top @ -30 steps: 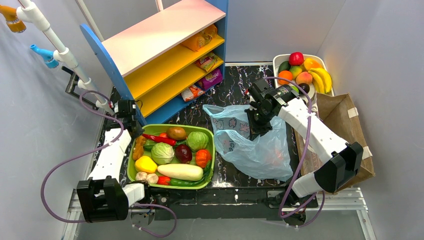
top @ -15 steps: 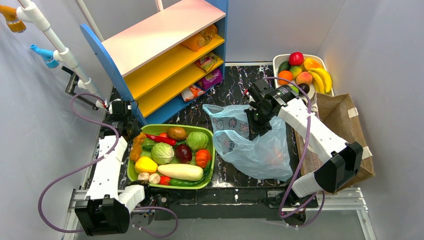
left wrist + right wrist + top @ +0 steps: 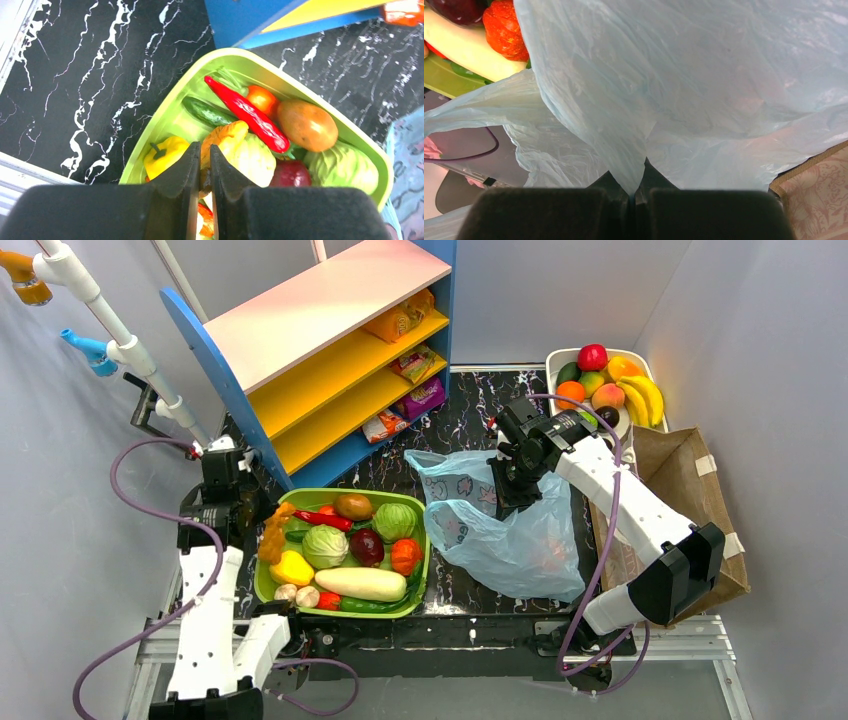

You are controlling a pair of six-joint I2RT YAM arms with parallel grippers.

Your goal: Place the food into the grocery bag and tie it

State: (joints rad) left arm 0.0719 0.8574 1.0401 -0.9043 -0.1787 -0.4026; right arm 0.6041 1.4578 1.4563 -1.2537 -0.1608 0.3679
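Grocery bag [image 3: 510, 540], one only, is lying crumpled on the black marbled surface [image 3: 470, 400] between one green tray [image 3: 427, 560] and one brown cardboard box [image 3: 690, 480]. It is looking thin, pale blue and see-through, with an orange shape showing faintly inside. Two cabbages [image 3: 325, 545] are sitting in the tray. The right end effector [image 3: 631, 187] is pressing its fingers together on a fold of the bag's film. The left end effector [image 3: 205, 165] is pinching a knobbly yellow-orange food piece [image 3: 225, 140] at the tray's left edge, fingers nearly closed.

No legible text, label or number anywhere
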